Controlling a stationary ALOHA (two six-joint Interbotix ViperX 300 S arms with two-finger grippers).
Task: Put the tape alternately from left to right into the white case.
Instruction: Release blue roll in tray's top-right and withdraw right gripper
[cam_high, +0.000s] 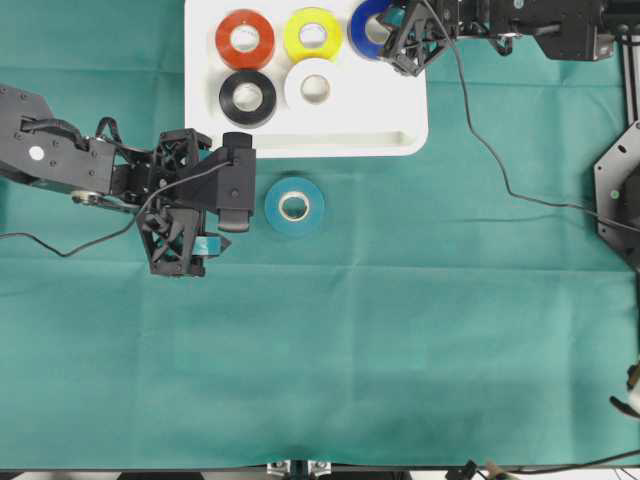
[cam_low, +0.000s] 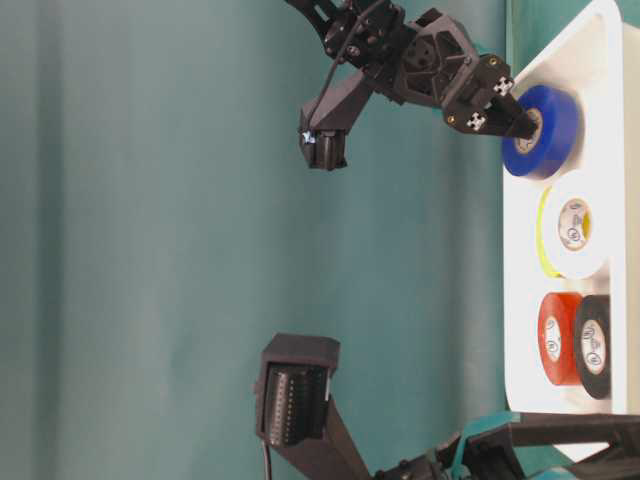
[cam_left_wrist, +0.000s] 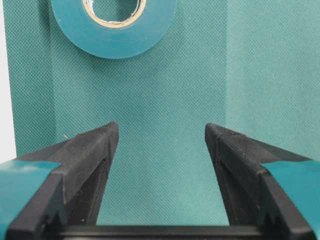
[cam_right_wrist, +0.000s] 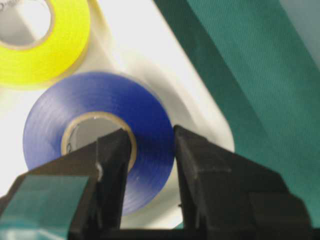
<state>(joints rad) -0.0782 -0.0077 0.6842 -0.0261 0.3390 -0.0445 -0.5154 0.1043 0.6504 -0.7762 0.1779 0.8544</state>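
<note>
Now the right gripper (cam_right_wrist: 150, 165), jaws slackening astride the blue roll's (cam_high: 368, 28) wall, sets it in the white case (cam_high: 400, 110) beside yellow (cam_high: 312, 34); next falls to the left gripper (cam_left_wrist: 161, 145), jaws spread wide, short of the teal roll (cam_high: 294, 206) on the cloth (cam_high: 400, 330).

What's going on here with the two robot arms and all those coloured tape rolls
The right gripper is at the blue tape roll inside the shallow white plastic case, one finger in its core and one outside its wall. Whether it grips is unclear. The red, yellow, black and white rolls already lie there. The teal roll lies on the green cloth, ahead of the open left gripper.
</note>
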